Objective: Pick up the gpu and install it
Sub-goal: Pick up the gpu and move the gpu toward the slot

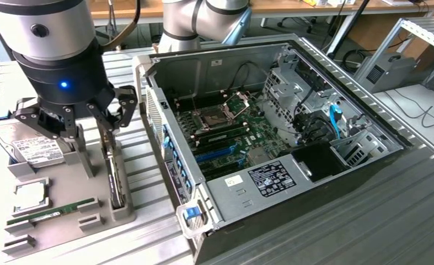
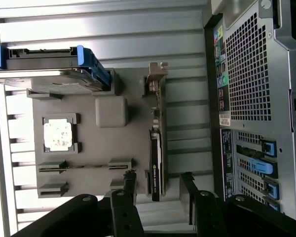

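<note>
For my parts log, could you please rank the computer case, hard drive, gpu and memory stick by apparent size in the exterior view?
1. computer case
2. hard drive
3. gpu and memory stick: both thin strips of similar length, the gpu seen edge-on, so unranked.

A ribbed metal table [image 1: 349,232] carries two things: a grey holder tray [image 2: 98,143] lying right below the gripper [image 1: 93,128] — and an open computer case [image 1: 224,204] standing beside the gripper, next to this tray.
</note>
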{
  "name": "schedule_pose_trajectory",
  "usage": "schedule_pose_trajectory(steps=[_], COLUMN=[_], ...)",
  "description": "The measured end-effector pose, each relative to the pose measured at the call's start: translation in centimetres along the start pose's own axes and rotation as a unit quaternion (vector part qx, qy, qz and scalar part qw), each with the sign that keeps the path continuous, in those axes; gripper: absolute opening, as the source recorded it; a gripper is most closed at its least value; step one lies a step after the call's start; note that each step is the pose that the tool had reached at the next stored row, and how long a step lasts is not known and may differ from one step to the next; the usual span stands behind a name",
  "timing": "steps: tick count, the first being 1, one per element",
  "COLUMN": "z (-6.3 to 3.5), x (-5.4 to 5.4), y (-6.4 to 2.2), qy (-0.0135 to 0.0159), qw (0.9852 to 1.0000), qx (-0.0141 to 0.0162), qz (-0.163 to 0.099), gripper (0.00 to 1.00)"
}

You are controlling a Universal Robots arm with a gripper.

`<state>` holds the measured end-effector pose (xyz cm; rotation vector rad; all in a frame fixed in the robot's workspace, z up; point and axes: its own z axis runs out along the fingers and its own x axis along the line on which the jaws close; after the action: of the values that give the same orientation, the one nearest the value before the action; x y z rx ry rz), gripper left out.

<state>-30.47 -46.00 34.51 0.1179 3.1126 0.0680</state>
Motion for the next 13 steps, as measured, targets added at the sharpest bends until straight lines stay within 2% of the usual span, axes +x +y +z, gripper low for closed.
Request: schedule_pose_trajectory(steps=[10, 13], z=[1.24, 1.29], x=[0.0, 0.0], y=[-0.06, -0.06], qy=[0.0, 0.0], qw=[1.0, 1.0], qx=[0.0, 0.0], qz=[0.0, 0.0], gripper=[0.48, 0.48])
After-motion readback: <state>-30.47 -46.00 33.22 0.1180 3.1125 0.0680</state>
